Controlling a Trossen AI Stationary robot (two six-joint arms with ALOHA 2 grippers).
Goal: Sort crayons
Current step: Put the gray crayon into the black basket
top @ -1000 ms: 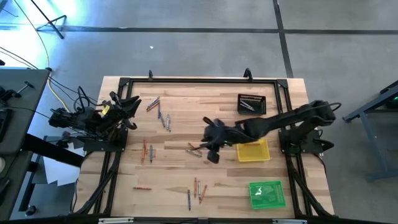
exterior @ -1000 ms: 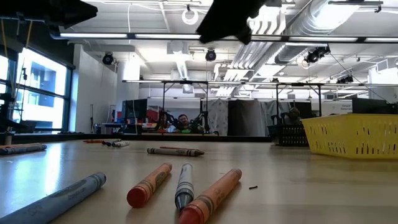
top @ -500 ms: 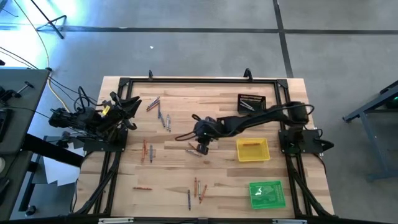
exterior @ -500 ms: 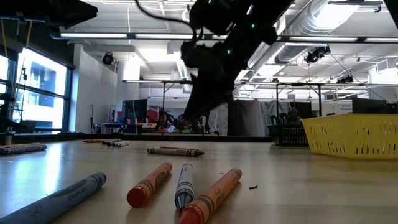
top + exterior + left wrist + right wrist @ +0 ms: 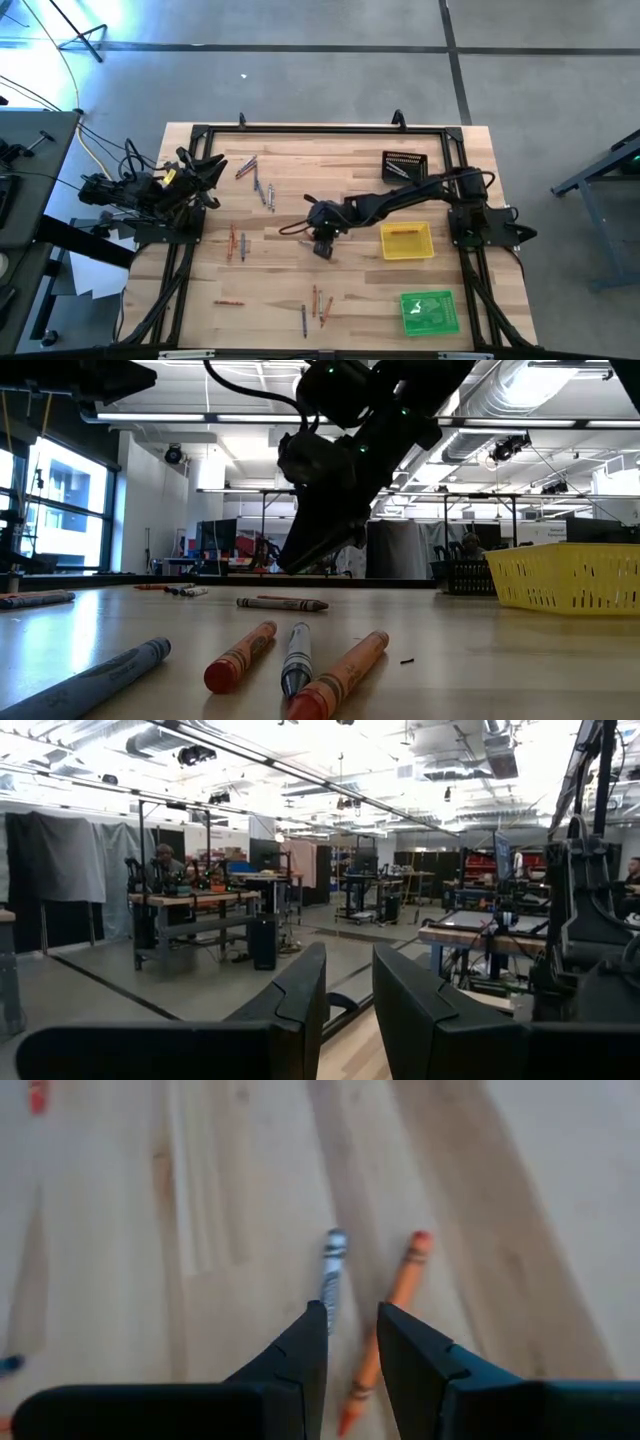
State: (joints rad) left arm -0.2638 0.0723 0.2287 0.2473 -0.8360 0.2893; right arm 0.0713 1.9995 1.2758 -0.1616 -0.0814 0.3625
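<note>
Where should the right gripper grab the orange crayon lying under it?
Grip the orange crayon around its mid-shaft, coming straight down from above. It lies flat on the table, apart from the grey crayon beside it, so the right gripper should probably shift over it and set one finger in the gap between them, closing across its width.
</note>
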